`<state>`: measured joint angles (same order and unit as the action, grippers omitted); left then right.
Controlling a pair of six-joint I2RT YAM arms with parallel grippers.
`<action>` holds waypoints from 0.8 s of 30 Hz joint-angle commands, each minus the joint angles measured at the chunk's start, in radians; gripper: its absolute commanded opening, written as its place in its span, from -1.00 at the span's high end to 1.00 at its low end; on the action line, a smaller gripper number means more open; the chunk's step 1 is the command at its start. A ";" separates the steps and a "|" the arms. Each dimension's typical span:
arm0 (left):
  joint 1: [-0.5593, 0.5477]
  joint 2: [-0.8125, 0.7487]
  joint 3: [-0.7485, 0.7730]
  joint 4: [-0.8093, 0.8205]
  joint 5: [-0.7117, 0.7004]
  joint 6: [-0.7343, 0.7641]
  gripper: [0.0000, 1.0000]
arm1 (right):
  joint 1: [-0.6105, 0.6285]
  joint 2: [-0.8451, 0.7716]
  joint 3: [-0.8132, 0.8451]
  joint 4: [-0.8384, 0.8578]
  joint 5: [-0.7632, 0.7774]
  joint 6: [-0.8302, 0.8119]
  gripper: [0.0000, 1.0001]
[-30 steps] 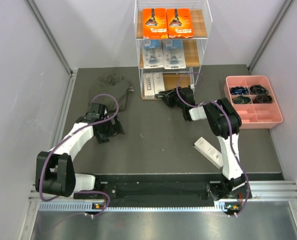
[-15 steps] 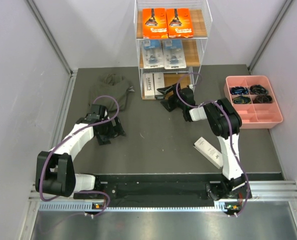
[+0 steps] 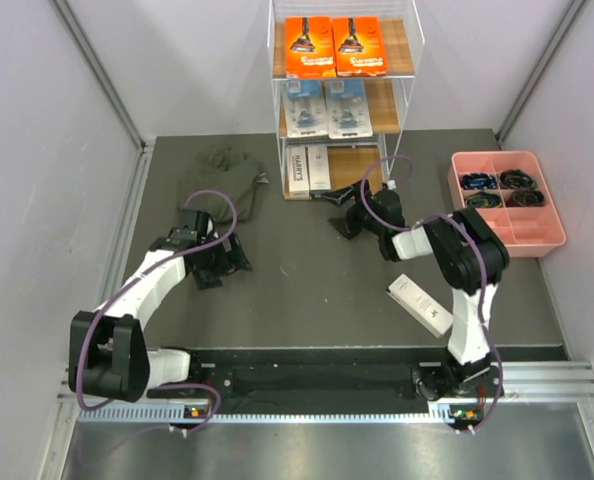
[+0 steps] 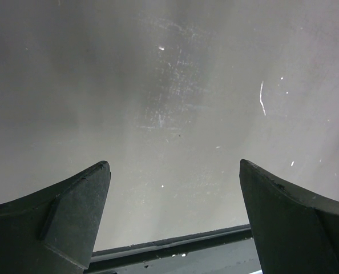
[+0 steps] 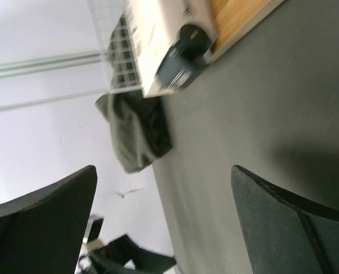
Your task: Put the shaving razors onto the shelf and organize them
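Note:
The shelf (image 3: 414,40) stands at the back centre. Two orange razor boxes (image 3: 335,46) lie on its top tier, two blue blister packs (image 3: 325,108) on the middle tier and two slim white boxes (image 3: 307,170) on the bottom tier. A third white box (image 3: 419,303) lies on the table beside the right arm. My right gripper (image 3: 335,212) hangs open just in front of the bottom tier with nothing in it. Its wrist view shows a white box (image 5: 169,34) on the wood (image 5: 243,20) beyond the gripper (image 5: 164,169). My left gripper (image 3: 225,262) (image 4: 174,162) is open over bare table.
A crumpled green cloth (image 3: 222,175) (image 5: 138,131) lies left of the shelf. A pink compartmented tray (image 3: 507,240) with dark items sits at the right wall. Grey walls close in both sides.
My right gripper opened, let go of the white box on the bottom tier and drew back from the shelf. The left arm barely moved.

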<state>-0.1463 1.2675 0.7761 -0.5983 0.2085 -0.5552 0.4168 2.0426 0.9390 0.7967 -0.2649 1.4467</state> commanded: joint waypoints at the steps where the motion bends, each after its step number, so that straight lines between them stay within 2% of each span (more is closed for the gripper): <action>1: 0.004 -0.040 -0.014 0.017 0.026 -0.014 -0.98 | 0.027 -0.177 -0.081 0.036 -0.014 -0.054 -0.97; 5: 0.004 -0.060 -0.029 0.028 0.054 -0.028 -0.98 | 0.042 -0.304 -0.181 -0.019 -0.017 -0.107 -0.97; 8: 0.004 -0.077 -0.043 0.041 0.081 -0.043 -0.98 | 0.051 -0.435 -0.200 -0.198 -0.011 -0.230 -0.98; 9: 0.004 -0.080 -0.046 0.043 0.089 -0.049 -0.98 | 0.059 -0.519 -0.200 -0.338 0.018 -0.268 -0.97; 11: 0.004 -0.085 -0.055 0.061 0.109 -0.057 -0.98 | 0.066 -0.603 -0.189 -0.482 0.062 -0.384 -0.97; 12: 0.002 -0.086 -0.063 0.068 0.130 -0.066 -0.98 | 0.073 -0.642 -0.184 -0.625 0.111 -0.423 -0.97; 15: 0.001 -0.086 -0.089 0.106 0.187 -0.087 -0.98 | 0.076 -0.795 -0.166 -0.795 0.195 -0.541 -0.97; 16: 0.001 -0.088 -0.098 0.130 0.196 -0.094 -0.98 | 0.076 -0.868 -0.157 -0.929 0.216 -0.590 -0.98; 22: -0.061 -0.091 -0.110 0.172 0.195 -0.127 -0.98 | 0.076 -1.076 -0.163 -1.298 0.372 -0.698 -0.97; 24: -0.116 -0.076 -0.095 0.192 0.186 -0.137 -0.98 | 0.076 -1.154 -0.180 -1.363 0.413 -0.698 -0.97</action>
<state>-0.1894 1.2015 0.6632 -0.4961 0.3805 -0.6617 0.4839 1.0012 0.7559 -0.2642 0.0082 0.8421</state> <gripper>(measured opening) 0.987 0.987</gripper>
